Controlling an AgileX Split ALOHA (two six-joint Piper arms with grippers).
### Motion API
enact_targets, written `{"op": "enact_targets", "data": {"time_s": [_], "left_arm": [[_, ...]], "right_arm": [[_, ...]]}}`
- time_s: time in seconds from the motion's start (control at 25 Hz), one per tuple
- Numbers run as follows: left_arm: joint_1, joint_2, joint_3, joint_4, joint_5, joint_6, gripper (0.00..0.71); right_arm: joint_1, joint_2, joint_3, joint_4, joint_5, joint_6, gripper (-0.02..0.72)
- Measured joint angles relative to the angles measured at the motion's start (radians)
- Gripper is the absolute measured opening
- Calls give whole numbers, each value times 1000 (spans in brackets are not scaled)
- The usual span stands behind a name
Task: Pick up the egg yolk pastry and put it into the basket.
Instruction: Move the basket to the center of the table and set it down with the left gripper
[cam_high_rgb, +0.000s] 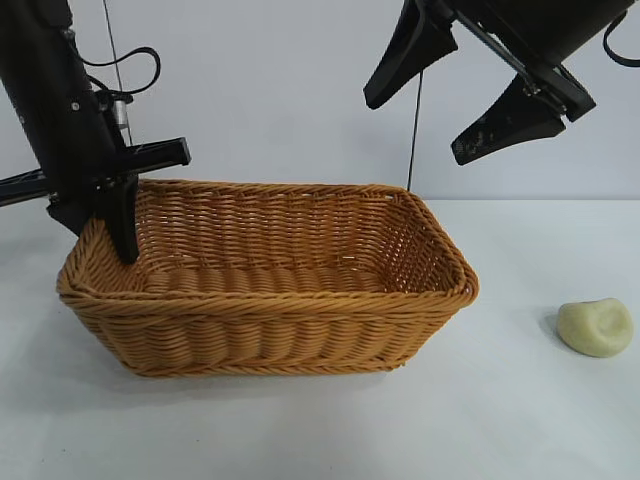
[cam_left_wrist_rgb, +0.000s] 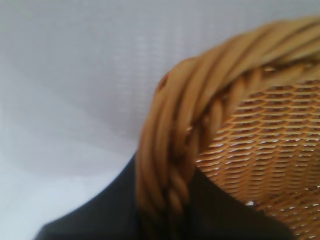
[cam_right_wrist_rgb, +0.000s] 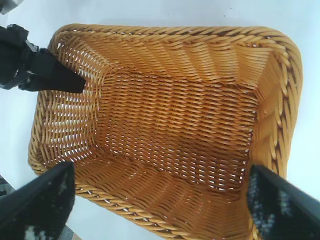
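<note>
The egg yolk pastry (cam_high_rgb: 596, 327), a pale yellowish-green lump with a dented top, lies on the white table right of the basket, apart from it. The orange-tan wicker basket (cam_high_rgb: 270, 297) stands in the middle and holds nothing. My left gripper (cam_high_rgb: 100, 235) is shut on the basket's left rim, one finger inside and one outside; the left wrist view shows the braided rim (cam_left_wrist_rgb: 190, 100) running between the dark fingers (cam_left_wrist_rgb: 100, 215). My right gripper (cam_high_rgb: 418, 128) hangs open and empty high above the basket's right end. Its wrist view looks down into the basket (cam_right_wrist_rgb: 175, 31); the pastry is out of that view.
White table (cam_high_rgb: 520, 430) and a pale wall behind it. Thin cables hang behind the basket. In the right wrist view the left arm's finger (cam_right_wrist_rgb: 55, 77) reaches into one corner of the basket.
</note>
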Motion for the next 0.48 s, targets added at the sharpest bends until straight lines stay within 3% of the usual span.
{"op": "enact_targets", "data": {"time_s": [0.48], "left_arm": [[0,45,0,-24,-70,77,142]], "right_arm": [[0,0,0,-1,0,0,642]]}}
